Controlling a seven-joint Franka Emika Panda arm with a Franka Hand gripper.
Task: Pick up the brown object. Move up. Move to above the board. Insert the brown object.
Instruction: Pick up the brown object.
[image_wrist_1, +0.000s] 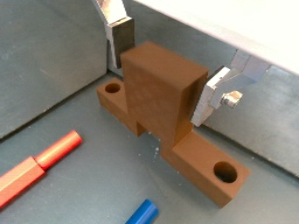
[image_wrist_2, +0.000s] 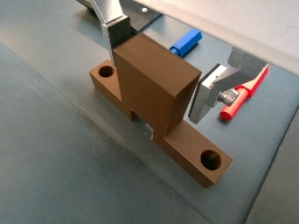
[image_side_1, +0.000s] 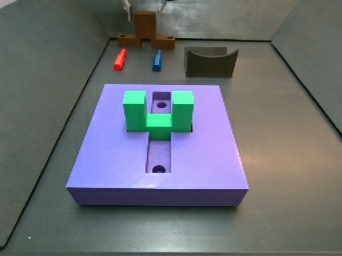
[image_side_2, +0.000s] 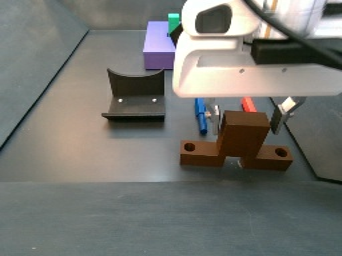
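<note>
Between my fingers stands the brown object, resting on the floor, its upright bar centred under my end effector so a straight squeeze should seat it; the plates flank it, apart, not yet pressing. Red peg and blue peg lie just beyond; the board, green block on top, sits well away with its groove vacant.

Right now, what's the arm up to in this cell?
The gripper is down over the brown object, which sits on the floor at the far end from the board. In both wrist views the jaws straddle the block's upright bar, one finger on each side, close but apparently not clamped. The block has not been lifted. The red peg, blue peg and dark grey curved block lie nearby, untouched. The board's groove behind the green block is free.
</note>
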